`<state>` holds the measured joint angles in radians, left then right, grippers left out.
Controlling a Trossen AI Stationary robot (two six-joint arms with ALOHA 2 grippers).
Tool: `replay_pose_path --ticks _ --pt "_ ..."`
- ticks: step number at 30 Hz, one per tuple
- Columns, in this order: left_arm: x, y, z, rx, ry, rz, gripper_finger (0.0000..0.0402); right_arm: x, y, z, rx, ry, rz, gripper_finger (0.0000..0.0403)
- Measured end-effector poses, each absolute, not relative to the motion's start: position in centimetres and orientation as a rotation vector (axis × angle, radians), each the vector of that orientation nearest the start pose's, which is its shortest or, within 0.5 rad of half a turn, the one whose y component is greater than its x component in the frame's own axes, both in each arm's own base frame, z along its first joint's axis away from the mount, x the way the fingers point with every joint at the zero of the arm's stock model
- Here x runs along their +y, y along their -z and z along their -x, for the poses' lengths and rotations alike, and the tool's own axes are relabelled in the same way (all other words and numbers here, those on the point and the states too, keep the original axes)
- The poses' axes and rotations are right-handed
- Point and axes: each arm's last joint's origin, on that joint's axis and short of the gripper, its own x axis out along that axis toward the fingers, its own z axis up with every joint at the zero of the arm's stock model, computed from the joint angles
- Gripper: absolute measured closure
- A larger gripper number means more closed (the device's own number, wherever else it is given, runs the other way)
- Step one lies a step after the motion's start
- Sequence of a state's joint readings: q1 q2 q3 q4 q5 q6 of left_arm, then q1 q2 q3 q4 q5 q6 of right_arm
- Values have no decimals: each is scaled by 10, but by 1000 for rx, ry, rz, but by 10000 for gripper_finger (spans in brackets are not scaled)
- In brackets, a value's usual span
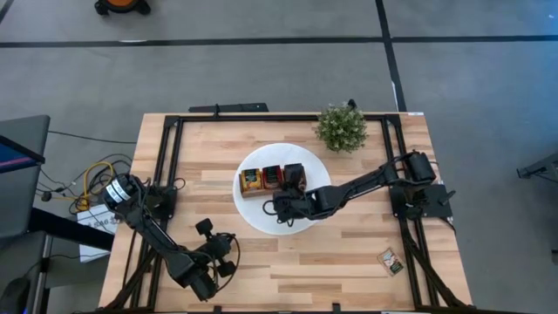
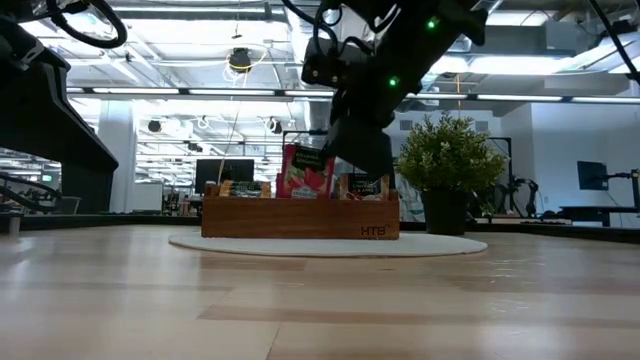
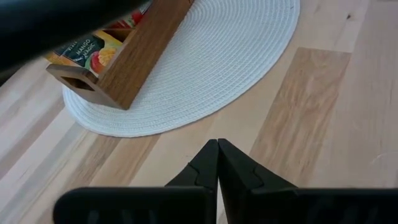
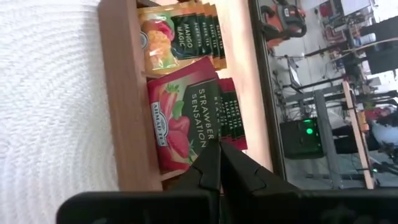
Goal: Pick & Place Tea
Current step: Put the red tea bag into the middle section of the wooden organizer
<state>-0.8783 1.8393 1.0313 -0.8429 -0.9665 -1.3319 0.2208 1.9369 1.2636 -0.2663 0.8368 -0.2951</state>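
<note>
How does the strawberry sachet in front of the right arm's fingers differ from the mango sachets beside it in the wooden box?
The strawberry sachet is red and sticks up out of its row, tilted, with the right gripper shut at its edge. The mango sachets are yellow-orange and sit level in the neighbouring compartment, untouched. Whether the fingers pinch the strawberry sachet is unclear. Both kinds carry dark printed panels and stand in the wooden box.

I see a pale wooden table. On it lie a white round mat at the middle, a potted plant near the far edge, and one sachet toward the near right corner.
</note>
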Motion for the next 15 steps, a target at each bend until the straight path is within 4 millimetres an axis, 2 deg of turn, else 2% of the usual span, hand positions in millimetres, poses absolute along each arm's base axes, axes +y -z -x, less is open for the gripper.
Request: replay_pose_path --ticks 5,15 --pt "-213 -139 -207 682 -618 -88 401 67 -166 -391 920 431 720 403" --pt "-213 -139 -208 679 -616 -83 401 63 -167 -394 914 390 676 400"
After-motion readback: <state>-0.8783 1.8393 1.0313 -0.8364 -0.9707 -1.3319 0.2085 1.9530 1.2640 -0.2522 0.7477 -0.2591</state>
